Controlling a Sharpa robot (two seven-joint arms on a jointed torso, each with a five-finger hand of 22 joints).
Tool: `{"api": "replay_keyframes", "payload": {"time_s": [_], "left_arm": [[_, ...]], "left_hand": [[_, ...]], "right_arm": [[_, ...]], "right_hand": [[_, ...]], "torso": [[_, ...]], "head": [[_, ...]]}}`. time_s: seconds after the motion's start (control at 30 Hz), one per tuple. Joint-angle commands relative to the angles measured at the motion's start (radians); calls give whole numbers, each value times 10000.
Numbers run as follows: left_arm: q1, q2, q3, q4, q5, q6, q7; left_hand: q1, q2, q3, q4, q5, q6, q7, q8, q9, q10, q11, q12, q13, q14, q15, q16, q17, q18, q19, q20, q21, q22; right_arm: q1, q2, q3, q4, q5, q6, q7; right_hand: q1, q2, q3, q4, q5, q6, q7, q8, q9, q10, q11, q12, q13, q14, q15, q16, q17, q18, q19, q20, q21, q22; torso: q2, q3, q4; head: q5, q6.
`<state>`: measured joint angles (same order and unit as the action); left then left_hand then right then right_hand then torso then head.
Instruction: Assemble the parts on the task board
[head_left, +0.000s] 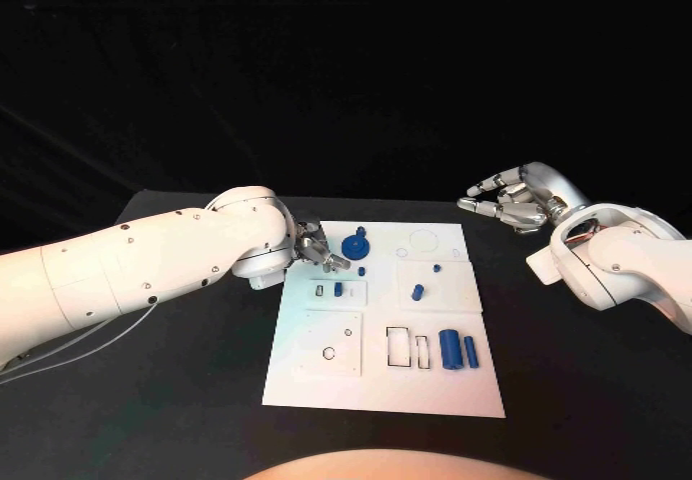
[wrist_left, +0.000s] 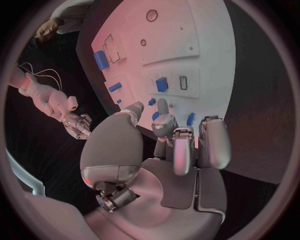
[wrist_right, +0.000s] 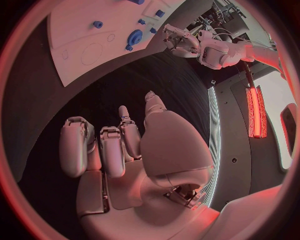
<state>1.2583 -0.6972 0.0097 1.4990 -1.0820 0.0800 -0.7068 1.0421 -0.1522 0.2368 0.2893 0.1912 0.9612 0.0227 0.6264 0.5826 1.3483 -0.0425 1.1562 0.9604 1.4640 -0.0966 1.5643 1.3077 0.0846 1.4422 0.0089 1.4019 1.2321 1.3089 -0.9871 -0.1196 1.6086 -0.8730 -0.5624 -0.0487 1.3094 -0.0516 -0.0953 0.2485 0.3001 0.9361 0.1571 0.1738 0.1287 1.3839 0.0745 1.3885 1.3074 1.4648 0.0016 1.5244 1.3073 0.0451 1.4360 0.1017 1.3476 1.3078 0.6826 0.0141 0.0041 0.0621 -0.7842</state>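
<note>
Lying flat in the middle of the black desk (head_left: 173, 400), the white rectangular task board (head_left: 387, 390) is carrying several small blue parts: a round blue disc (head_left: 356, 243) near its far left corner, a short blue peg (head_left: 417, 292) further in, and two blue cylinders (head_left: 459, 349) lying side by side toward its right edge. Thin outlined slots and small holes are marking the raised white tiles.

The left hand (head_left: 320, 251) is hovering over the board's far left corner, just beside the disc; its fingers (wrist_left: 214, 141) are bending downward with nothing visibly between them, though whether a small piece is sitting under the fingertips is hard to tell. A further tiny blue piece beside those fingertips is too small to make out.

The right hand (head_left: 515, 201) is hanging above bare desk beyond the board's far right corner, well apart from it, its fingers (wrist_right: 78, 146) loosely curling and holding nothing. Open desk is stretching along the near edge and both sides of the board.
</note>
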Motion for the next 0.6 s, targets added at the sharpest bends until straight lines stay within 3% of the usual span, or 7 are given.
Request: {"api": "replay_keyframes", "payload": {"time_s": [0.03,0.1,0.2,0.47,0.6], "left_arm": [[103,-1,24,-226,165,-16,-51],[146,13,39,-353,218,-86,26],[184,51,71,-515,339,-126,122],[304,273,107,-1260,350,-27,277],[378,421,110,-1744,288,244,308]], "left_hand": [[171,119,-214,-4,26,-104,90,-151,-68,-223,33,-187,-229,1044,-4,19,2546,-151,-22,1,-52,-154],[443,197,-417,-14,37,-333,213,-365,-209,-704,141,-775,-1000,983,79,-97,2338,-62,-228,49,-320,-638],[672,306,-621,0,41,-506,335,-590,-377,-990,249,-1104,-1432,964,174,-134,2274,-31,-302,121,-429,-801],[828,374,-757,-6,49,-514,373,-684,-473,-1111,286,-1253,-1644,957,208,-152,2245,-24,-310,156,-453,-824],[866,381,-788,-8,49,-506,378,-698,-491,-1113,290,-1253,-1647,959,213,-148,2252,-25,-306,161,-450,-814]], "right_arm": [[-10,17,0,-5,-72,27,119],[-11,17,0,-7,-71,28,117],[-11,18,0,-8,-71,31,116],[-11,38,0,-17,-70,44,104],[-11,45,-1,-23,-70,48,102]], "right_hand": [[-86,15,-53,-26,31,-26,-55,47,-17,-45,-50,-28,413,765,-59,-31,1428,178,-80,-3,-45,548],[-86,15,-53,-26,31,-26,-55,47,-17,-45,-50,-28,413,765,-59,-31,1428,178,-80,-3,-45,548],[-86,15,-53,-26,31,-26,-55,47,-17,-45,-50,-28,413,765,-59,-31,1428,178,-80,-3,-45,548],[-88,4,-80,-22,32,-28,-56,53,-19,-30,-50,-13,430,769,-60,-26,1443,172,-67,-3,-29,566],[-88,4,-80,-22,32,-28,-56,53,-19,-30,-50,-13,430,769,-60,-26,1443,172,-67,-3,-29,566]], "torso": [[0,10,3],[3,7,0],[17,-4,-11],[25,2,-4],[22,5,9]], "head": [[4,24],[-26,48],[-47,60],[-57,114],[-50,86]]}}
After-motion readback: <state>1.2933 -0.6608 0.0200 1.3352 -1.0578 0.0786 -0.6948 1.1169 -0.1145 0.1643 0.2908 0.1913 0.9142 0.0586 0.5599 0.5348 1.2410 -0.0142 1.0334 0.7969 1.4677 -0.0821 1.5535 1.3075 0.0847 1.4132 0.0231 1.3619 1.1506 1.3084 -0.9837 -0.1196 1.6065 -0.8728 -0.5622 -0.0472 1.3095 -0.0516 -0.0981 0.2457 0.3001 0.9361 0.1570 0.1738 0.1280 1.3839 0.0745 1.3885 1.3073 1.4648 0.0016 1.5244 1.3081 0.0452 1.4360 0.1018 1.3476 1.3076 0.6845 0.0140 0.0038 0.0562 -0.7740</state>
